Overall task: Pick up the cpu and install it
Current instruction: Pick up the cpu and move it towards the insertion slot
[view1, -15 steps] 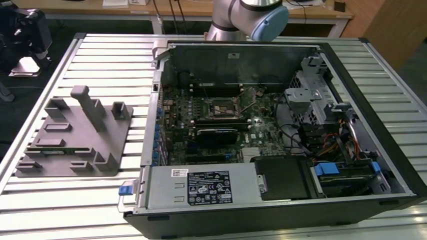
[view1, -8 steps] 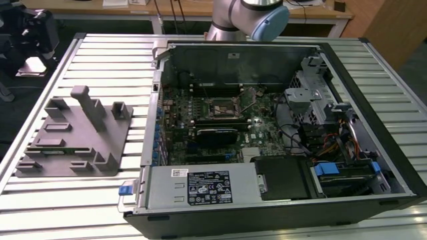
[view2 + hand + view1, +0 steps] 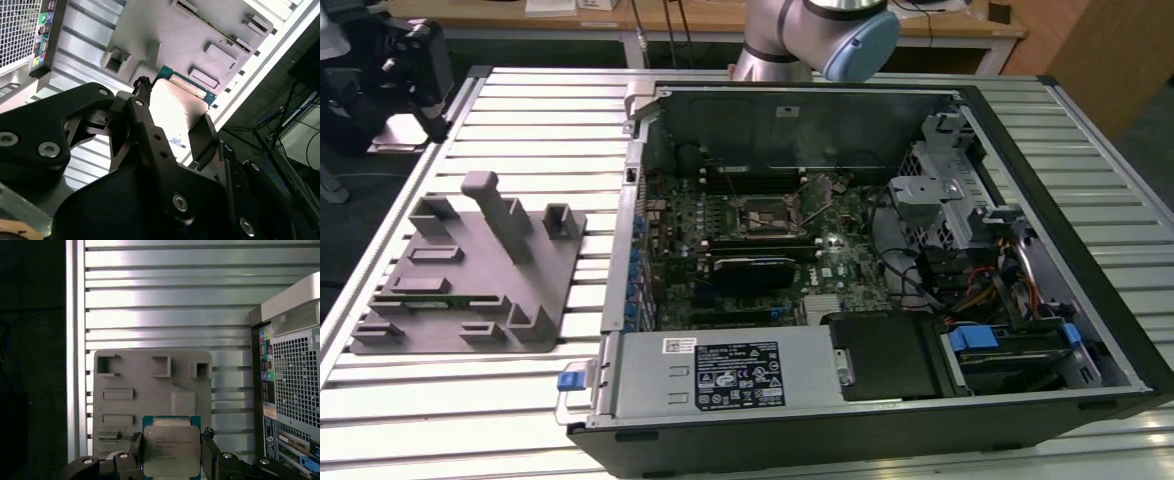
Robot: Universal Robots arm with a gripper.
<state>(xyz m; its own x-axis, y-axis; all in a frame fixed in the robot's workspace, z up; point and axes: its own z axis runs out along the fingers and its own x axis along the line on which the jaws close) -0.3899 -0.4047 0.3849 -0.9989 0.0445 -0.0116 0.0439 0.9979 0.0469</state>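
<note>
1. The gripper (image 3: pixel 171 439) is clamped on the cpu (image 3: pixel 171 454), with a finger against each of two opposite edges.
2. The cpu is held off the slatted desk (image 3: pixel 175 290), and in both wrist views the grey fixture tray (image 3: pixel 150 390) lies behind it.
3. The open computer case (image 3: pixel 854 250) lies beside that tray.

Faint print lines on the cpu (image 3: pixel 171 450) lid, first wrist view: not legible. Black label (image 3: pixel 736 375) and white sticker (image 3: pixel 678 345) on the power supply (image 3: pixel 647 388), exterior view: print unreadable.
</note>
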